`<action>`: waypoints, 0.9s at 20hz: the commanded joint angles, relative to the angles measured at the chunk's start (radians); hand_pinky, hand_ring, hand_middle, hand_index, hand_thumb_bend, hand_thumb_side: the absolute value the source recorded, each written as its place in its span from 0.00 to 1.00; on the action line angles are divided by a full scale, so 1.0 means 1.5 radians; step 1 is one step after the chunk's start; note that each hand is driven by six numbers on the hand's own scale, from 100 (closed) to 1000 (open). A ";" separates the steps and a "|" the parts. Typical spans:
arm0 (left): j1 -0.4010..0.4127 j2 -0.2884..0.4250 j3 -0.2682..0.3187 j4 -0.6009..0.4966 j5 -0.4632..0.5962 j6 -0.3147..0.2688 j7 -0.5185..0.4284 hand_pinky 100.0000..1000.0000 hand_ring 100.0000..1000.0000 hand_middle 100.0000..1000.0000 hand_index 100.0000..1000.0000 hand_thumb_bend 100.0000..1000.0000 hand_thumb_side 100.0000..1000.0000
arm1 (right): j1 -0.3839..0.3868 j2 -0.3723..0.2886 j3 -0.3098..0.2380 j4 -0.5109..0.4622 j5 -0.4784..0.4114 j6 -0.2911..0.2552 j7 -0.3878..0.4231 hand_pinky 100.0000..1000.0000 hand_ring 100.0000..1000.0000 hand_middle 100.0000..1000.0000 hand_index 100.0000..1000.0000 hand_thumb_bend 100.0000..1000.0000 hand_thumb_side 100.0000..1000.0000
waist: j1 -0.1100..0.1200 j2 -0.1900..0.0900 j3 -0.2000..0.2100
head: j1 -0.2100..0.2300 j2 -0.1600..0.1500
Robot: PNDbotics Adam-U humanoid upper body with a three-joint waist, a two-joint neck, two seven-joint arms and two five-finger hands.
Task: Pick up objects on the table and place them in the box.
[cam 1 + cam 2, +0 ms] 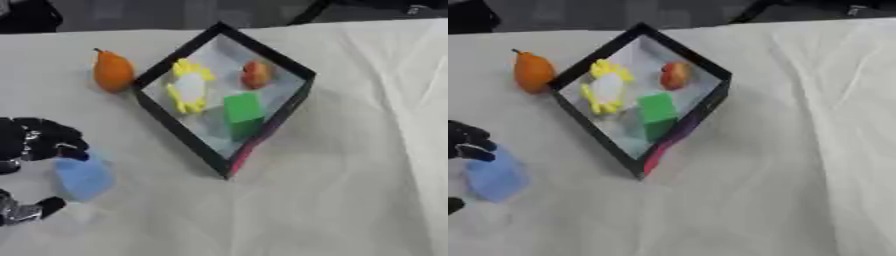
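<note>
A light blue block (pixel 84 178) lies on the white cloth at the left. My left hand (pixel 39 142) comes in from the left edge, its fingers curled over the block's top and its thumb (pixel 39 209) close under its lower side. An orange pear (pixel 113 71) rests on the cloth just left of the box. The black-rimmed box (pixel 179 131) sits askew at the centre. Inside it are a yellow flower-shaped thing with a white middle (pixel 188 86), a red-orange fruit (pixel 256 74) and a green cube (pixel 242 110). My right hand is out of sight.
A white, creased cloth (pixel 350 165) covers the table, with wide bare room to the right of and below the box. Dark shapes line the far edge beyond the table.
</note>
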 commanded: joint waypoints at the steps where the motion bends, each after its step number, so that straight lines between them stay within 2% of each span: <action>1: -0.003 0.012 0.022 -0.020 0.033 0.020 0.052 0.90 0.92 0.79 0.89 0.10 0.74 | -0.003 -0.021 -0.009 -0.007 0.003 0.000 0.001 0.93 0.63 0.56 0.78 0.00 0.48 | 0.001 0.001 0.001 | 0.000 -0.004; 6: -0.004 0.012 0.028 -0.017 0.049 0.029 0.070 0.90 0.92 0.79 0.89 0.10 0.75 | -0.003 -0.021 -0.010 -0.006 0.003 0.002 0.003 0.93 0.63 0.56 0.78 0.00 0.49 | 0.001 0.001 0.001 | 0.001 -0.002; 7: -0.004 0.012 0.028 -0.014 0.049 0.031 0.068 0.91 0.93 0.79 0.89 0.16 0.86 | -0.003 -0.021 -0.010 -0.006 0.003 0.002 0.003 0.93 0.63 0.56 0.78 0.00 0.49 | 0.002 0.001 0.001 | 0.001 -0.003; 8: -0.006 0.013 0.025 -0.004 0.046 0.039 0.058 0.91 0.93 0.80 0.89 0.18 0.88 | -0.003 -0.020 -0.010 -0.006 0.003 0.002 0.003 0.93 0.63 0.56 0.78 0.00 0.49 | 0.003 0.002 -0.001 | 0.000 -0.003; 13: -0.017 0.010 0.018 0.012 0.039 0.053 0.033 0.91 0.93 0.80 0.89 0.18 0.88 | -0.003 -0.020 -0.010 -0.005 0.004 0.003 0.005 0.93 0.63 0.56 0.78 0.00 0.49 | 0.003 0.002 -0.002 | 0.000 -0.002; 14: -0.017 0.010 0.017 0.015 0.037 0.052 0.031 0.93 0.95 0.81 0.89 0.23 0.85 | -0.002 -0.019 -0.009 -0.005 0.004 0.003 0.006 0.93 0.63 0.56 0.78 0.00 0.49 | 0.004 0.002 -0.002 | 0.000 -0.002; 16: -0.021 0.007 0.015 0.030 0.028 0.040 0.014 0.95 0.96 0.81 0.90 0.22 0.72 | -0.002 -0.019 -0.009 -0.003 0.004 0.005 0.007 0.93 0.62 0.56 0.78 0.00 0.49 | 0.004 0.003 -0.003 | 0.001 -0.001; 17: -0.022 0.006 0.015 0.036 0.026 0.031 0.004 0.96 0.97 0.81 0.90 0.20 0.48 | -0.002 -0.019 -0.009 -0.003 0.005 0.005 0.008 0.93 0.62 0.56 0.78 0.00 0.49 | 0.004 0.003 -0.003 | 0.001 -0.001; 18: -0.022 0.005 0.012 0.037 0.027 0.019 -0.008 0.96 0.97 0.81 0.89 0.21 0.32 | -0.002 -0.019 -0.009 -0.002 0.005 0.005 0.009 0.93 0.62 0.55 0.78 0.00 0.49 | 0.004 0.003 -0.003 | 0.001 -0.002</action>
